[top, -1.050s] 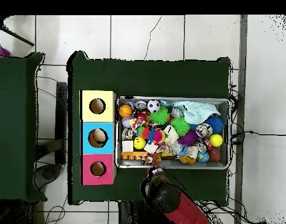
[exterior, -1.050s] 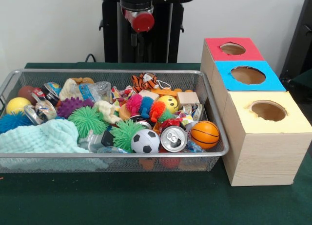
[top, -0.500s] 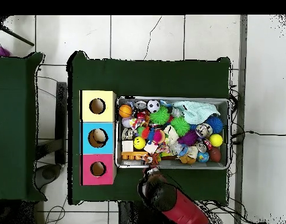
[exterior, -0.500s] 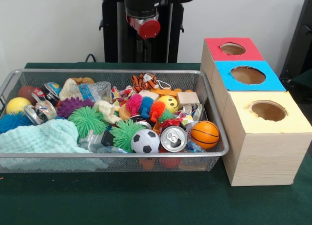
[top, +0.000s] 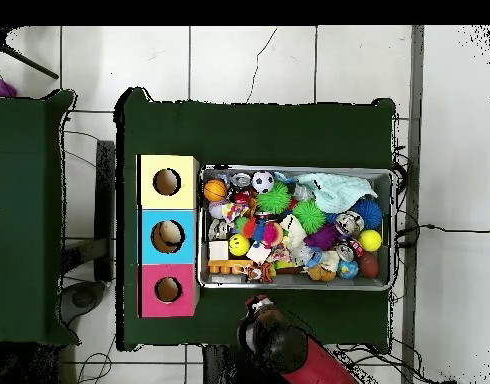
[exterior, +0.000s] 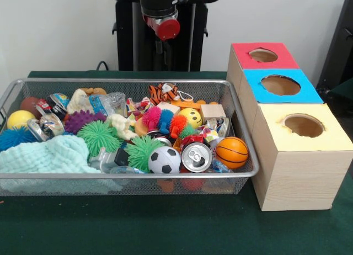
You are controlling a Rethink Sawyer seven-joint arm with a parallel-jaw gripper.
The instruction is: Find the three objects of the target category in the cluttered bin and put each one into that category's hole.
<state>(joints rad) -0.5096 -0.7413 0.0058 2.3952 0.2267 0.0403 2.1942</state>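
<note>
1. Wire bin (exterior: 242, 134) fills the left and centre of the front view, packed with clutter. Three boxes in a row at the right: red-topped box (exterior: 263, 55) furthest up the frame, blue-topped box (exterior: 281, 85) in the middle, yellow-topped box (exterior: 304, 128) lowest. Each has one round hole.
2. Gripper (exterior: 164, 27) sits at top centre of the front view, raised well clear of the bin. Only a red cap and dark body show. Cannot tell how it is set, and nothing is seen held.
3. Overhead view: arm (top: 289, 350) lies at lower centre, its tip just below the bin's lower rim, not over the contents.
4. Target category is not stated. Candidates by kind: balls, such as the soccer ball (exterior: 164, 160), basketball (exterior: 231, 152), yellow ball (exterior: 20, 120) and smiley ball (exterior: 191, 117); spiky toys such as the green spiky ball (exterior: 98, 136); cans such as the can (exterior: 196, 156); also a wooden block (exterior: 212, 111), tiger toy (exterior: 164, 91) and teal cloth (exterior: 52, 154).
5. Progress: overhead view shows something pale inside the blue box's hole (top: 167, 236); red and yellow holes look pale inside too. Judgement: at most one item is placed. I cannot confirm even that.
6. Left to do: likely two or three picks, each starting with a descent into the bin.
</note>
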